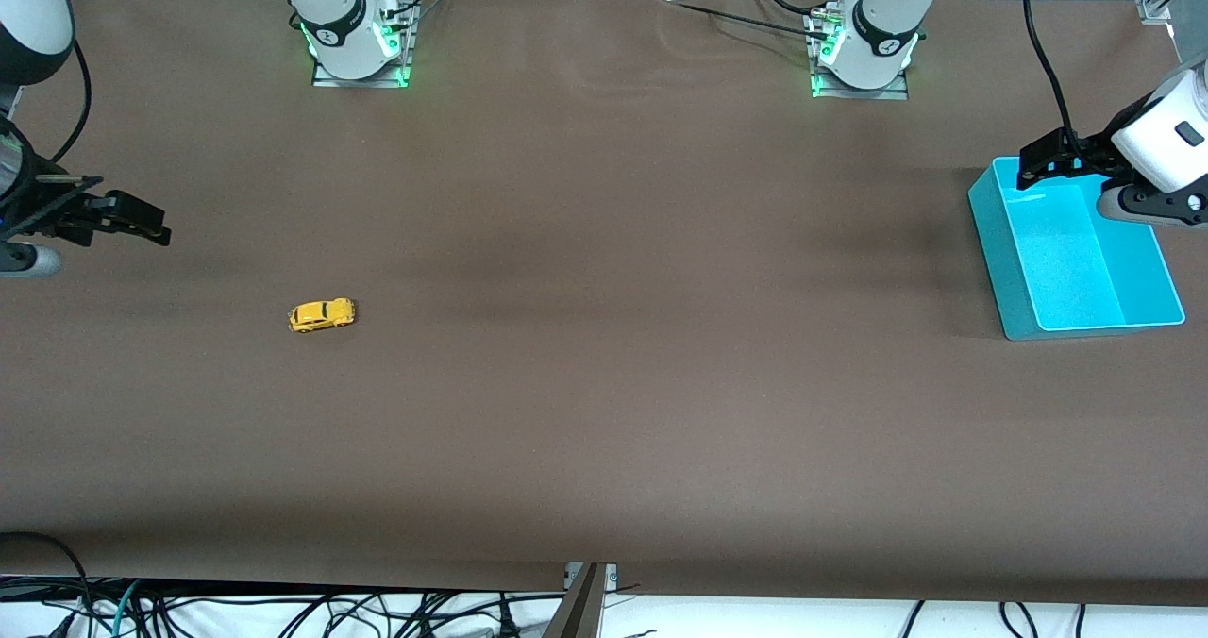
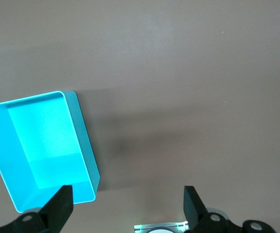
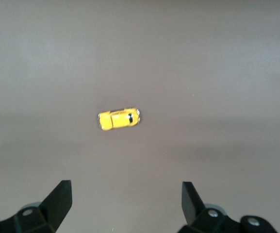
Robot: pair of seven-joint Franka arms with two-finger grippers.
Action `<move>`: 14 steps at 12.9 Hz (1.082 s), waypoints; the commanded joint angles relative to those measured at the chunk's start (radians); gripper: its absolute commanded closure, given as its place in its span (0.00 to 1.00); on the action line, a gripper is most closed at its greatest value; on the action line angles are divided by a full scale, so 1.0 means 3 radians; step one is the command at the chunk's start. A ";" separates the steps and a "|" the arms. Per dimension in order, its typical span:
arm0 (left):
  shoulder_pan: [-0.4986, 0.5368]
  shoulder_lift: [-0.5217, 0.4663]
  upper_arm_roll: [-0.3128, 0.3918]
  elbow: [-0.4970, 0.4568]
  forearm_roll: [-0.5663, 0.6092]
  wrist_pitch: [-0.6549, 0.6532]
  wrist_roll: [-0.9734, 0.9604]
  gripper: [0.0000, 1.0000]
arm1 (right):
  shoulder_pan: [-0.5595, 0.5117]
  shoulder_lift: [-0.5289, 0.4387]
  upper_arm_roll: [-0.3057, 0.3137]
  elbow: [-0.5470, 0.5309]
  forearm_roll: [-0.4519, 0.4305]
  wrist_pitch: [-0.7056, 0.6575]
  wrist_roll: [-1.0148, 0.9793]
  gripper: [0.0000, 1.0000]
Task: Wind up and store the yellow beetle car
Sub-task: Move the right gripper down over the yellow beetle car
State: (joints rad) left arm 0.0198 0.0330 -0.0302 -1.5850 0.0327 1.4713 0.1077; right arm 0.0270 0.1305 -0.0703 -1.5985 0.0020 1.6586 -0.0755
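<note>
Yellow beetle car sits on its wheels on the bare brown table, toward the right arm's end, untouched. Right gripper hangs in the air near that end of the table, not over the car, jaws spread wide, nothing in them — its wrist camera has the car centred ahead of the fingertips, so my read is it's staged for the pick. Cyan bin is well apart at the left arm's end, empty inside (the storing spot, presumably). Left gripper hovers over the bin's rim, also wide open and empty — waiting. Winding and storing both not yet begun.
</note>
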 commanded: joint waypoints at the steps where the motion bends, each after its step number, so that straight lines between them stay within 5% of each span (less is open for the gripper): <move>1: 0.0021 -0.0003 -0.0012 0.0012 -0.0042 -0.0021 0.0009 0.00 | 0.0129 0.0081 0.0025 -0.0005 -0.0022 -0.0093 0.0037 0.00; 6: 0.0046 -0.0003 -0.0007 0.0001 -0.0037 -0.0026 0.0014 0.00 | 0.0354 0.0158 0.0025 -0.0010 -0.0006 -0.0440 -0.0222 0.00; 10: 0.0046 -0.0003 -0.0007 -0.0004 -0.0042 -0.0026 0.0014 0.00 | 0.0350 0.0403 0.0014 -0.0046 -0.0032 -0.0355 -0.1857 0.00; 14: 0.0046 -0.0003 -0.0007 -0.0004 -0.0037 -0.0031 0.0014 0.00 | 0.0314 0.0434 -0.0021 -0.0510 -0.0027 0.0227 -0.2962 0.00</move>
State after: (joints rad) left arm 0.0255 0.0338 -0.0289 -1.5906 0.0327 1.4706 0.1077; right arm 0.1298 0.2823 -0.0746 -1.6689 0.0016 1.6430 -0.8243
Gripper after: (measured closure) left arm 0.000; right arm 0.000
